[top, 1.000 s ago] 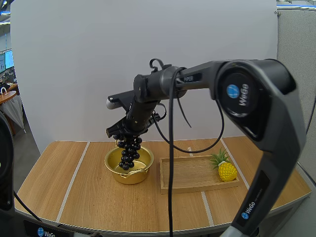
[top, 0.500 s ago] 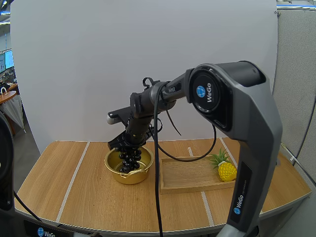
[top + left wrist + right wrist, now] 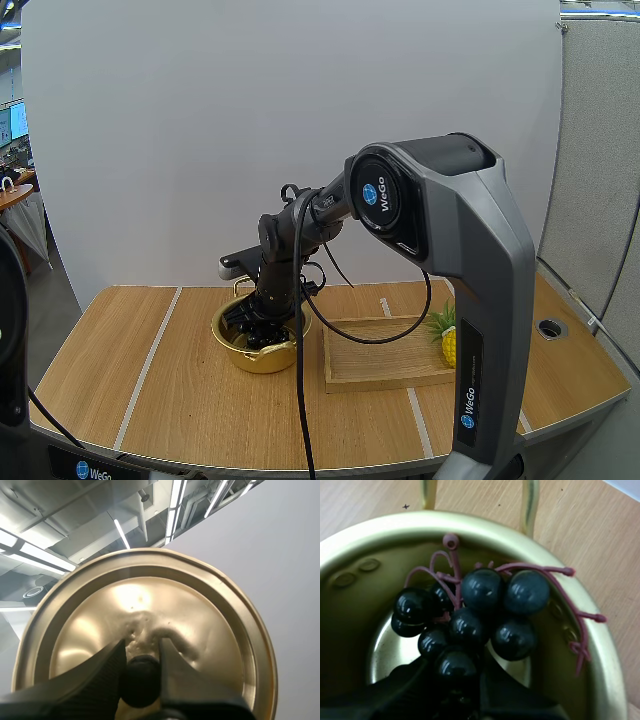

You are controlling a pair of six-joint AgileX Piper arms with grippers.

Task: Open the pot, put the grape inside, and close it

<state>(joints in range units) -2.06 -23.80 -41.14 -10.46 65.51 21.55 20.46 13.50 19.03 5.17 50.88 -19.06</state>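
A gold pot (image 3: 262, 358) stands open on the table's left half. My right gripper (image 3: 262, 322) reaches down into it. In the right wrist view the bunch of dark grapes (image 3: 480, 592) lies inside the pot (image 3: 470, 522), its reddish stem against the wall. The right gripper (image 3: 452, 672) is still shut on the bunch's near berries. The pot's gold lid (image 3: 190, 610) is held up in the air in the left wrist view. My left gripper (image 3: 141, 650) is shut on its black knob (image 3: 141, 682).
A wooden tray (image 3: 385, 365) lies just right of the pot. A toy pineapple (image 3: 447, 340) stands at the tray's right end, partly hidden behind my right arm. Bare tabletop lies to the left and in front of the pot.
My right gripper has come down with the hanging grapes, from above the pot to inside it. The bunch now rests in the pot.
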